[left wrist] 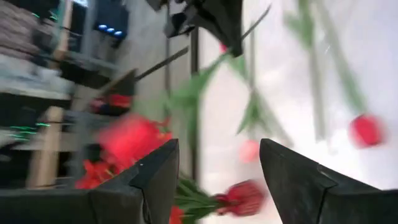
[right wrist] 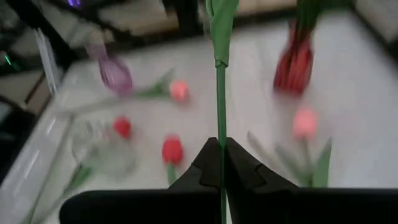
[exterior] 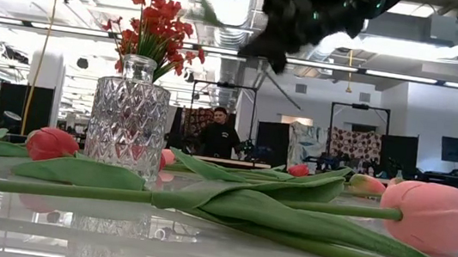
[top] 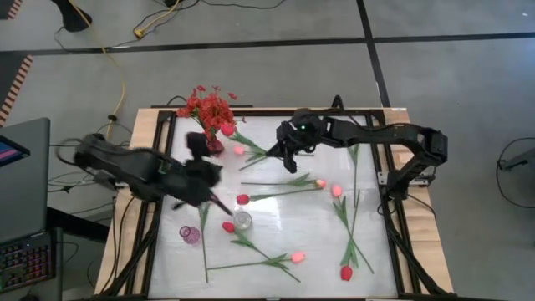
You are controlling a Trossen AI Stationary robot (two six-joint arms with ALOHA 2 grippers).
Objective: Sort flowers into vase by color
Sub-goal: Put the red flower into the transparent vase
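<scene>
I see my right gripper [right wrist: 222, 163] pinched shut on 1 green flower stem [right wrist: 219, 99] above the table's [top: 318, 242] far middle. My left gripper [left wrist: 217, 171] gapes empty near the red vase [top: 215, 144]; other tulips [top: 242, 199] lie scattered.

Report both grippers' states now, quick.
Left gripper: open, holding nothing.
Right gripper: closed on a green flower stem.
</scene>
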